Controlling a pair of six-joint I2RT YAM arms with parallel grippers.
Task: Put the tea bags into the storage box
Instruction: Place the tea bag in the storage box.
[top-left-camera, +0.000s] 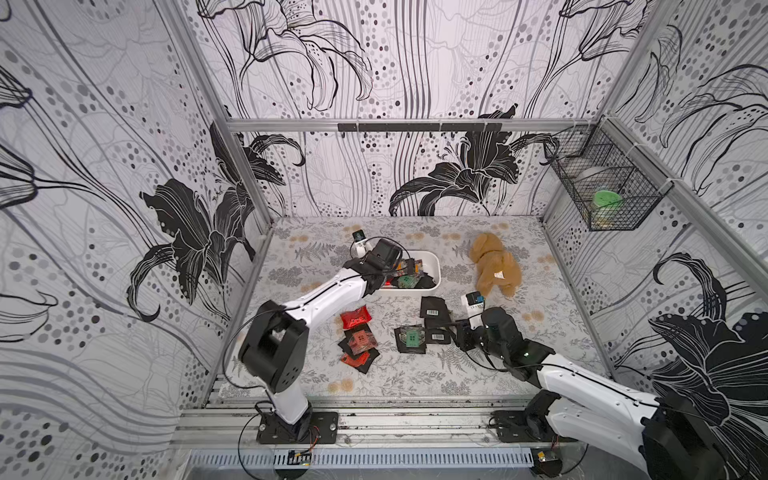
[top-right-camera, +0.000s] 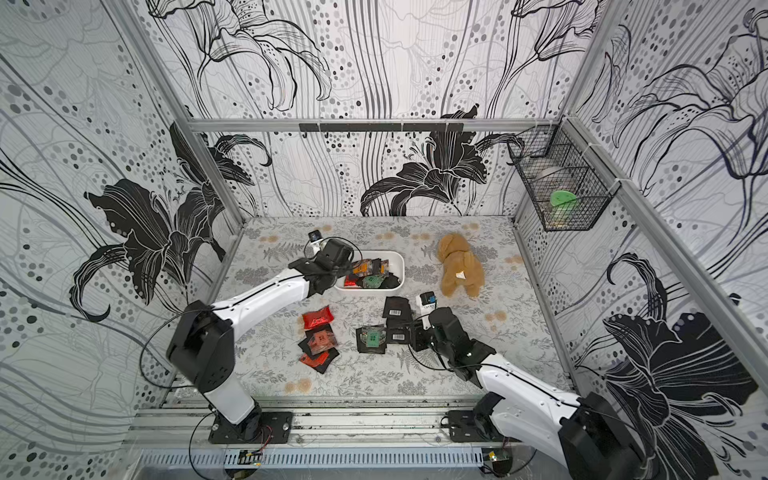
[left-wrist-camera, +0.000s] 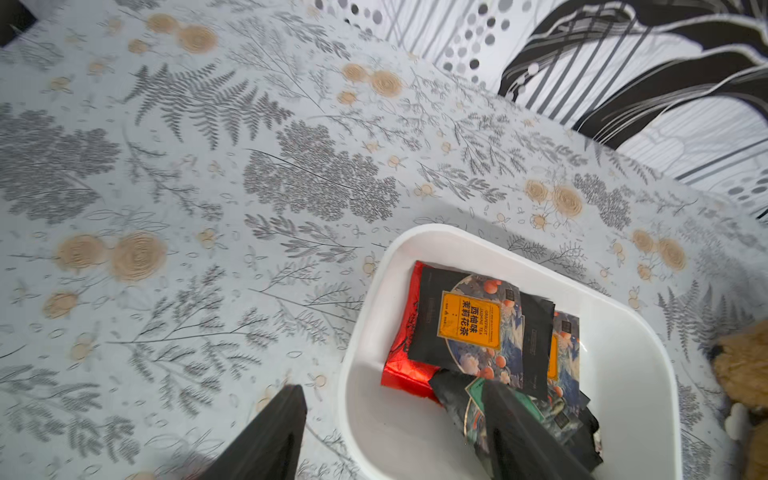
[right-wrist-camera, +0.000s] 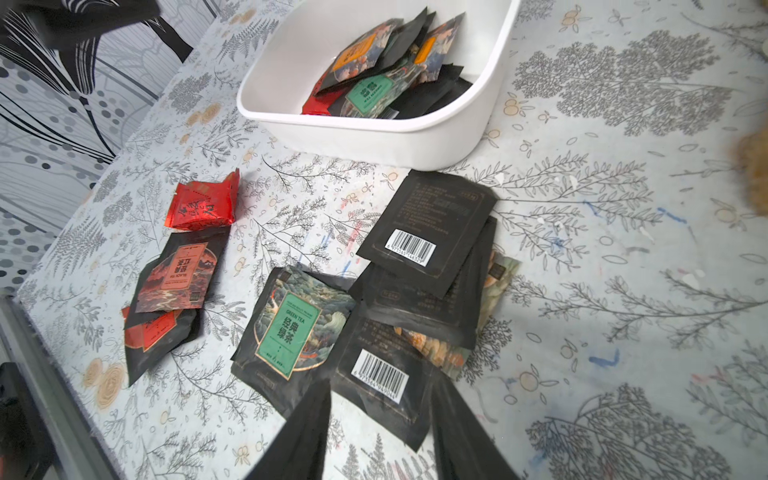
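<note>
- Barcode sachet (right-wrist-camera: 365, 332), black and face down, lies closest to the right wrist camera, flat on the bench (right-wrist-camera: 623, 208). The right gripper (right-wrist-camera: 384, 388) straddles its near end.
- Its long axis seems to us to run along the gripper's reach, so the fingers (right-wrist-camera: 307, 424) stand across its short width. They are half spread and grasp nothing that we can make out. Whether they touch the foil we cannot tell.
- Beside it lie a green-label sachet (right-wrist-camera: 289, 332) and a stack of black tea bags (right-wrist-camera: 419, 232). In a top view this pile sits at mid-frame, just left of the right gripper.
- Left of centre in that view, a red-and-black group (top-left-camera: 358, 338) lies apart from the pile, near the left arm.
- Up-frame and slightly left of the pile, in both top views, sits the storage box (top-left-camera: 432, 259), with several sachets heaped inside.
- At the box's left end hangs the left gripper (left-wrist-camera: 395, 386), spread wide and empty. One finger is outside the wall over the bench, and the other is over the heap; we cannot tell if it touches.
- We judge the right arm the nearer one for the coming pick, with the carry going up-frame to the box.
- Right of the box lies a tan plush toy (top-left-camera: 494, 266), and a wire basket (top-left-camera: 602, 183) hangs at the upper right. Neither is in the way.
</note>
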